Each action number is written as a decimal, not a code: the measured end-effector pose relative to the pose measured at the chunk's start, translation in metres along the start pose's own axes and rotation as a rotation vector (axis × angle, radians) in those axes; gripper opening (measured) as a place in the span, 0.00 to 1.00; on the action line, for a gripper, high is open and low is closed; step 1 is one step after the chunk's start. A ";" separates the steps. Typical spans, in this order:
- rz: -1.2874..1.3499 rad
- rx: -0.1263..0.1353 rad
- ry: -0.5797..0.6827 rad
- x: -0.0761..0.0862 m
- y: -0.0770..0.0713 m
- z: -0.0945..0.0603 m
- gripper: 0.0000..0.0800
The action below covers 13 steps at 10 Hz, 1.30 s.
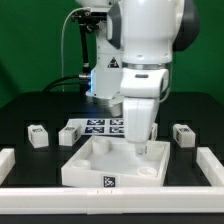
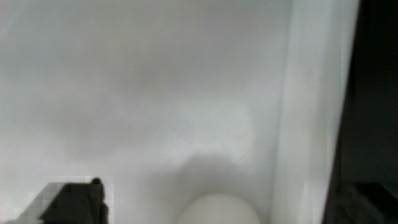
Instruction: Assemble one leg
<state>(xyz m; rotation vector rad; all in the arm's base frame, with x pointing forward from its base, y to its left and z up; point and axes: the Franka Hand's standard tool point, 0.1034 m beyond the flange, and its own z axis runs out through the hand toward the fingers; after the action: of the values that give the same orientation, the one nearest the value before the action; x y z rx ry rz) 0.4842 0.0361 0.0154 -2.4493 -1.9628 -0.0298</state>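
White blur fills the wrist view, so I cannot tell how the jaws stand. The gripper (image 1: 140, 148) dips into the one tray piece (image 1: 88, 168). Four lie loose: outer leg (image 1: 38, 135) and inner leg (image 1: 68, 133) at the exterior view's left, third leg (image 1: 183, 133) right, fourth partly hidden behind the gripper.

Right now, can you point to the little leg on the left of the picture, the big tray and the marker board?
leg (image 1: 38, 135), exterior view, at the exterior view's left: its tagged face.
tray (image 1: 140, 178), exterior view: its front wall.
marker board (image 1: 92, 127), exterior view: a tag near its middle.
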 end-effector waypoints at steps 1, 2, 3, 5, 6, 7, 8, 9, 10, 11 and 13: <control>-0.002 0.011 -0.002 -0.007 -0.003 0.005 0.81; 0.006 0.016 -0.002 -0.011 -0.003 0.008 0.81; 0.014 0.019 -0.003 -0.015 -0.003 0.009 0.81; 0.026 0.020 -0.003 -0.017 -0.003 0.009 0.81; 0.026 0.020 -0.003 -0.017 -0.003 0.009 0.69; 0.026 0.020 -0.003 -0.017 -0.003 0.010 0.52; 0.026 0.020 -0.003 -0.017 -0.003 0.010 0.52; 0.026 0.020 -0.003 -0.017 -0.003 0.010 0.29; 0.026 0.020 -0.003 -0.017 -0.003 0.010 0.12; 0.027 0.019 -0.003 -0.017 -0.003 0.009 0.06; 0.027 0.019 -0.003 -0.017 -0.002 0.009 0.06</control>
<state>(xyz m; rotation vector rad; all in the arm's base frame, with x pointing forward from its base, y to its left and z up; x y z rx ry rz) 0.4781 0.0198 0.0056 -2.4647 -1.9218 -0.0075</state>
